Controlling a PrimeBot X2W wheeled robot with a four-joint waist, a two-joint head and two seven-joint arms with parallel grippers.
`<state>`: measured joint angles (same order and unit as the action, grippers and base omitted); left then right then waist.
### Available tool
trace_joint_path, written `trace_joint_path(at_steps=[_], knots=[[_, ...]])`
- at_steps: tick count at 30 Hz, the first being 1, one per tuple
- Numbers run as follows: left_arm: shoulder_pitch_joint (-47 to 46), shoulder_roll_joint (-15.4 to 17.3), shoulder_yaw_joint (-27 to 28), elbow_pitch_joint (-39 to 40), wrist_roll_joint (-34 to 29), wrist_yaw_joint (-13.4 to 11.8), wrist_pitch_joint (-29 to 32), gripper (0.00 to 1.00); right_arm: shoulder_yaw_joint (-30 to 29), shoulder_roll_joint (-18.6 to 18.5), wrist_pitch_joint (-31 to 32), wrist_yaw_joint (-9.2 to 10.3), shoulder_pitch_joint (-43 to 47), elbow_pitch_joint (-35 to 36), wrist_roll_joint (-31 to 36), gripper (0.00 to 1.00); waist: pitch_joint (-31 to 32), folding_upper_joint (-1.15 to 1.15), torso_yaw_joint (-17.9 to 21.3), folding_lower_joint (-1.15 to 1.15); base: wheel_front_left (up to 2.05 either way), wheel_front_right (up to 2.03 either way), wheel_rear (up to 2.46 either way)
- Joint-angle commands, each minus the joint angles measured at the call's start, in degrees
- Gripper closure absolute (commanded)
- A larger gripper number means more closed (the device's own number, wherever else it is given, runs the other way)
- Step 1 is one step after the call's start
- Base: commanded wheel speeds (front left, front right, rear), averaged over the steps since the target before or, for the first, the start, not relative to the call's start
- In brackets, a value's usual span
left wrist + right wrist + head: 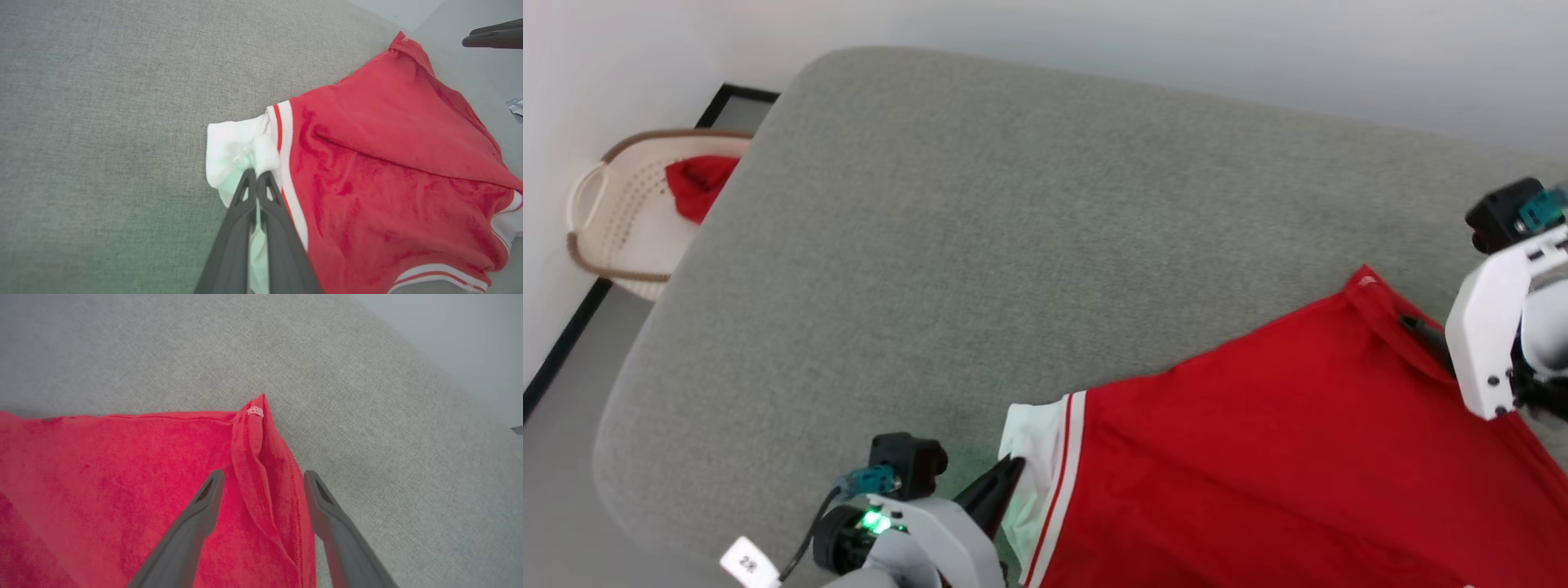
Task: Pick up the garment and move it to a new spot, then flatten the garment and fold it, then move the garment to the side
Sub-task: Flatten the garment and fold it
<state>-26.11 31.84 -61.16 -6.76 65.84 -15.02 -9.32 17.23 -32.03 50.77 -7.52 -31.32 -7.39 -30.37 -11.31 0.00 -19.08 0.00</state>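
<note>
Cushion [947, 245]: grey, rounded at the corners, takes up most of the head view from upper left to right edge.

Garment [1258, 457]: lies on the cushion at the lower right of the head view, red body spread mostly flat with a few creases, white sleeve [233, 143] bunched at its left end beside red-and-white striped trim [284, 134].

Basket [613, 212]: pale, brown-rimmed, stands on the floor past the cushion's edge at the upper left of the head view; holds a small plain red cloth [698, 184].

Left hand [256, 173]: closed, pinches the white sleeve between its fingertips, at the lower centre of the head view.

Right hand [263, 475]: open, fingers spread either side of a raised red fold [261, 465] at the garment's upper right corner; touching the fabric or just above it, cannot tell.

Label [256, 411]: small, pale, sits at the tip of that fold.
</note>
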Motion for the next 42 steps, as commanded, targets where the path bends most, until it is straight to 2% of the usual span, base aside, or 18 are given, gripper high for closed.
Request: trace_joint_path(at_steps=[1, 10, 17, 18, 19, 20, 24, 34, 37, 42], knots=[[-1.05, -0.86, -0.26, -0.69, -0.53, 0.77, 0.03, 1.00, 2.12, -0.71, 0.70, 0.06, -2.91, -2.52, -0.23, 0.00, -1.88, 0.00, -2.12, 0.00, 0.00, 0.00, 0.00], [-3.29, -4.37, -0.85, -4.01, -0.97, 3.10, -0.40, 1.00, 11.69, -2.34, 3.56, 0.06, -13.40, -15.40, -2.09, 0.00, -4.68, 0.00, -5.64, 0.00, 0.00, 0.00, 0.00], [-3.84, -6.07, -0.90, -6.19, -0.71, 4.41, -1.07, 1.00, 17.02, -1.93, 5.97, 0.05, -16.40, -24.28, -4.05, 0.00, -5.92, 0.00, -7.52, 0.00, 0.00, 0.00, 0.00], [-3.85, -6.21, -0.91, -6.43, -0.66, 4.48, -1.17, 1.00, 17.74, -1.83, 6.76, 0.06, -16.35, -25.49, -4.35, 0.51, -5.94, 0.00, -7.67, 0.00, 0.00, 0.00, 0.00], [-3.89, -6.35, -0.90, -6.62, -0.63, 4.54, -1.27, 1.00, 18.45, -1.86, 7.53, 0.06, -16.50, -26.52, -4.53, 0.86, -5.96, 0.00, -7.81, 0.00, 0.00, 0.00, 0.00], [-3.89, -6.47, -0.91, -6.82, -0.60, 4.70, -1.26, 1.00, 18.95, -1.85, 8.24, 0.06, -16.55, -27.42, -4.86, 1.00, -5.95, 0.00, -7.91, 0.00, 0.00, 0.00, 0.00], [-3.98, -6.93, -0.97, -7.58, -0.45, 5.03, -1.42, 1.00, 20.41, -2.34, 9.92, 0.07, -17.35, -29.91, -6.07, 1.00, -6.06, 0.00, -8.19, 0.00, 0.00, 0.00, 0.00], [-4.33, -6.69, -0.29, -8.28, 0.09, 5.39, -1.53, 1.00, 19.48, -1.21, 8.04, 0.09, -22.17, -33.36, -6.40, 1.00, -5.93, 0.00, -6.90, 0.00, 0.00, 0.00, 0.00], [-4.86, -5.60, 0.31, -7.41, 0.76, 5.66, -0.68, 1.00, 18.76, -0.22, 7.48, 0.08, -24.04, -33.77, -7.12, 1.00, -5.38, 0.00, -5.87, 0.00, 0.00, 0.00, 0.00], [-7.84, -1.79, 1.67, -3.73, 1.70, 5.89, 3.05, 1.00, 17.42, 1.31, 5.56, 0.07, -26.88, -33.58, -8.61, 1.00, -3.54, 0.00, -4.06, 0.00, 0.00, 0.00, 0.00]])
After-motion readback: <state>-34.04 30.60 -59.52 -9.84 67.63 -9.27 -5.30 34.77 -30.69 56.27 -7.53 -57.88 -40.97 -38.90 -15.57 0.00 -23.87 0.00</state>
